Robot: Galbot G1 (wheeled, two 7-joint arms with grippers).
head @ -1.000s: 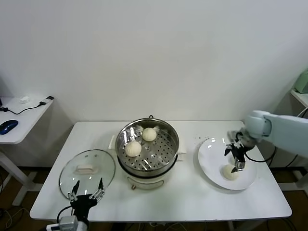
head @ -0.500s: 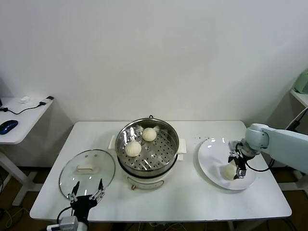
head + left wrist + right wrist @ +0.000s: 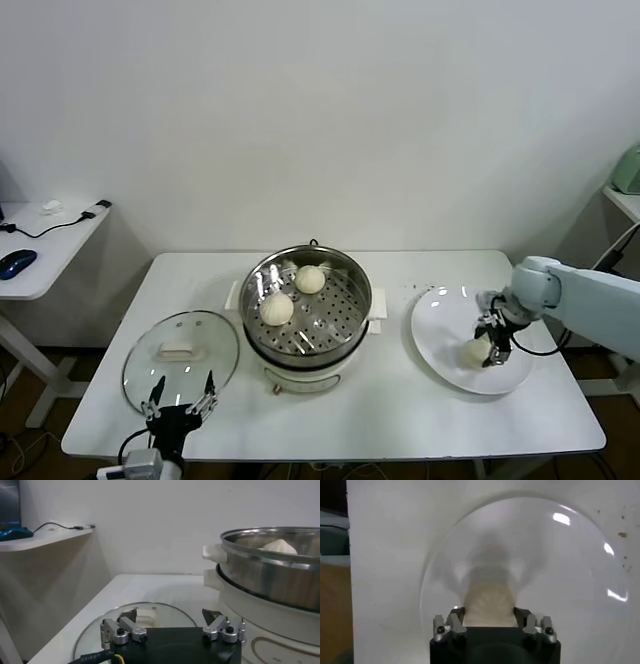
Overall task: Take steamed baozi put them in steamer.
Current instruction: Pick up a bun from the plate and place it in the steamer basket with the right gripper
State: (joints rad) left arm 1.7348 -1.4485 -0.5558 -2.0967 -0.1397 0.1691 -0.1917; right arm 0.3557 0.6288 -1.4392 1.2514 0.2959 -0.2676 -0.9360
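On the white plate (image 3: 440, 322) at the right lies one baozi (image 3: 473, 351), and my right gripper (image 3: 489, 346) is down on it. In the right wrist view the baozi (image 3: 489, 600) fills the gap of the right gripper (image 3: 489, 615), with both fingers pressed against its sides. The steel steamer (image 3: 330, 315) stands mid-table, with two baozi on its perforated tray, one (image 3: 277, 309) nearer and one (image 3: 310, 279) farther back. My left gripper (image 3: 178, 396) waits open at the table's front left edge.
A round glass lid (image 3: 182, 350) with a white handle lies flat left of the steamer, just beyond the left gripper (image 3: 170, 616). The left wrist view shows the steamer's wall (image 3: 270, 587) close by. A side desk (image 3: 40, 250) stands far left.
The right gripper came down round the baozi on the plate and its fingers closed in against it. The left arm has not moved.
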